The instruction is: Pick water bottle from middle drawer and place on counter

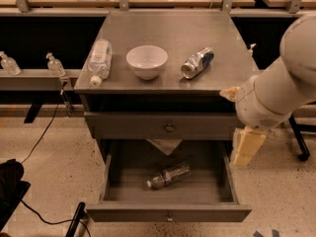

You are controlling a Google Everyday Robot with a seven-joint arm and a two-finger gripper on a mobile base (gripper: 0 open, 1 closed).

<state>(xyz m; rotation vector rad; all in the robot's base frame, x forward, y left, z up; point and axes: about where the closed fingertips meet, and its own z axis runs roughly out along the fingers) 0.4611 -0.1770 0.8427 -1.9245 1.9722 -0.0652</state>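
Note:
The water bottle [169, 175] lies on its side in the pulled-out middle drawer [168, 213], white cap toward the front left. The counter [173, 28] is the grey top of the cabinet. My white arm [281, 90] reaches in from the right. My gripper [247, 147], a pale cream piece, hangs down just outside the drawer's right wall. It is right of the bottle, apart from it, and holds nothing that I can see.
On the counter stand a fatter clear bottle [98, 58] at the left edge, a white bowl [146, 60] in the middle and a crushed silver-and-blue can [197, 62]. A shut drawer front [169, 128] sits above the open one. Cables and a black object [10, 186] lie on the floor at left.

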